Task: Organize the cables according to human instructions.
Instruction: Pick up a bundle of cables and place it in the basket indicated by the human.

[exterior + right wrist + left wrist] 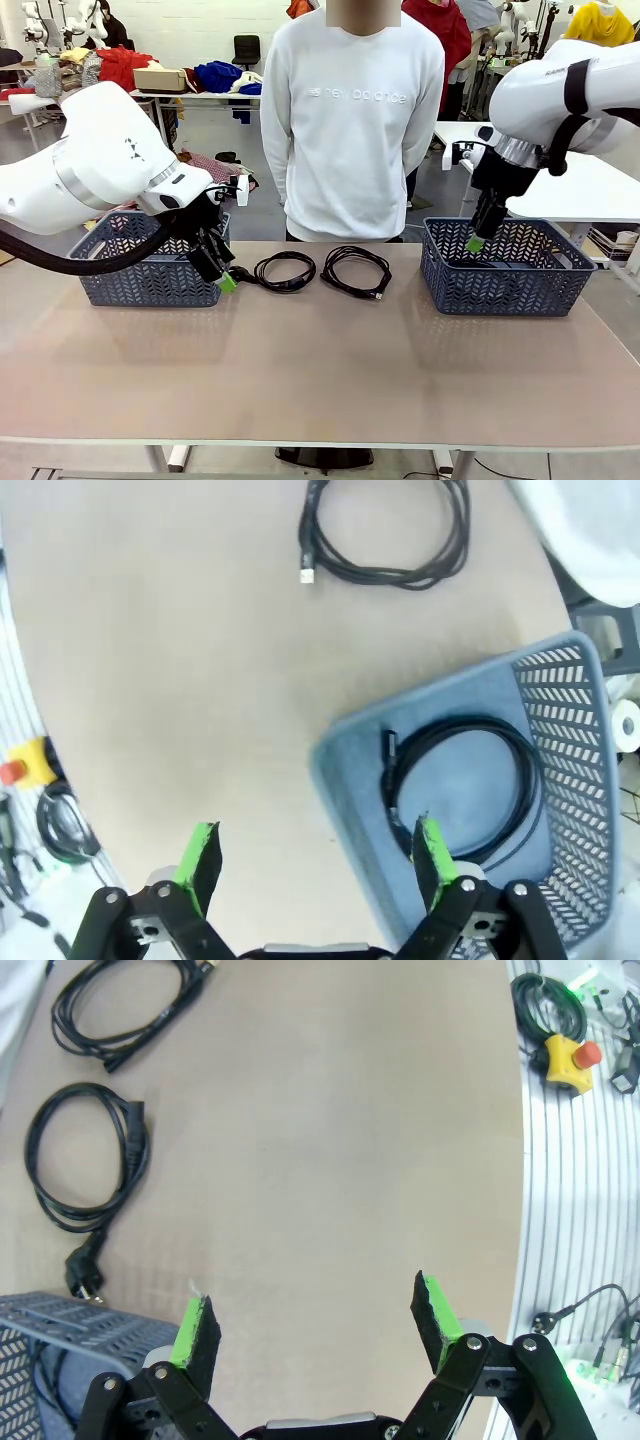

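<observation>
Two black coiled cables lie on the table between the baskets: one with a round plug point(285, 270) point(90, 1160) and one with a small flat plug point(355, 270) point(385, 530) point(130, 1005). A third coiled cable point(460, 790) rests inside the right basket point(505, 270) point(350, 770). My left gripper point(225, 278) point(315, 1325) is open, well above the table by the left basket's point(150, 265) right front corner, a short way from the round-plug cable. My right gripper point(476, 243) point(315, 852) hangs open and holds nothing, above the right basket's left rim.
A person in a white sweater point(350, 110) stands at the far edge, hands behind the back. A yellow emergency-stop box point(568, 1060) and loose wires sit off the table's near side. Something dark point(45, 1385) shows inside the left basket point(70, 1320).
</observation>
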